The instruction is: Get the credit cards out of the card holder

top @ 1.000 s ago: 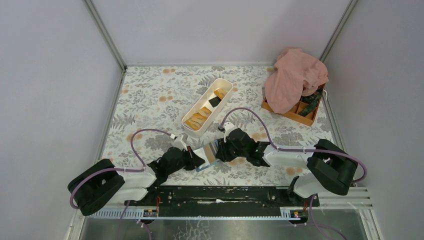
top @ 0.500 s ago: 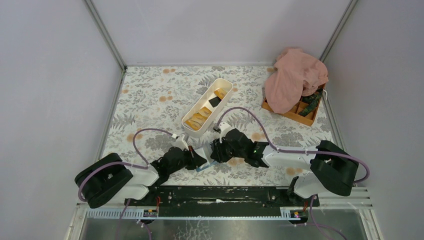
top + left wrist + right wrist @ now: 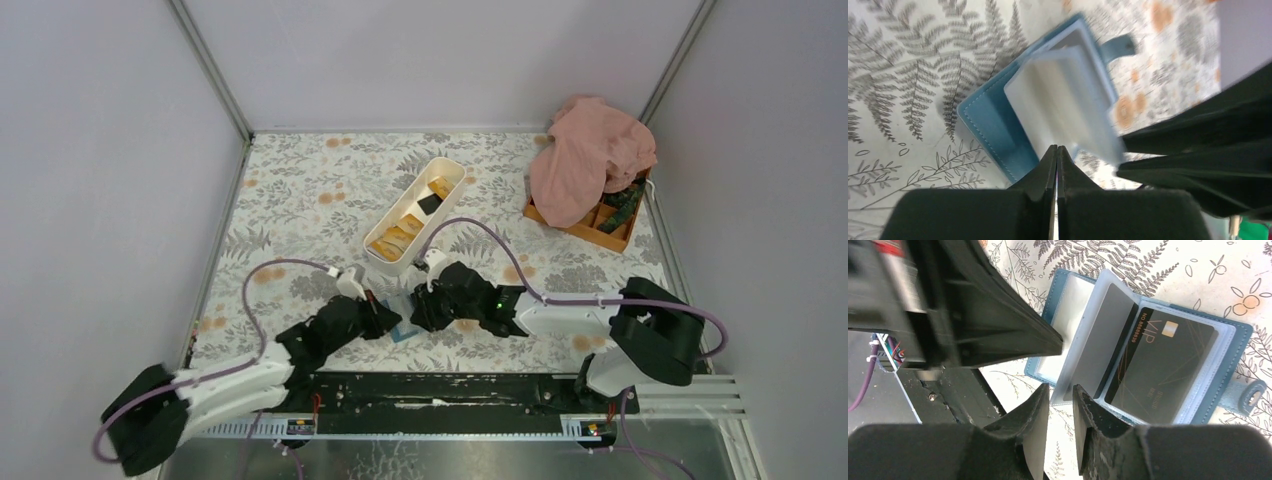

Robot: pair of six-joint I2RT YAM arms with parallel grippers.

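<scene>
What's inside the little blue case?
The open blue case shows one black VIP card. The lifted clear pocket holds a grey card; anything beneath the card is covered.

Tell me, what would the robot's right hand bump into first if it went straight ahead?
Probably the clear plastic page of the blue card holder: its edge sits right at the tips of the right hand. The black card lies beyond it, though depth is hard to judge.

We see the left tool (image 3: 1056, 150) and right tool (image 3: 1061, 390) hemming the card holder (image 3: 1100, 345), white tray (image 3: 397, 263) just behind; table (image 3: 300, 190) opens farther left.
</scene>
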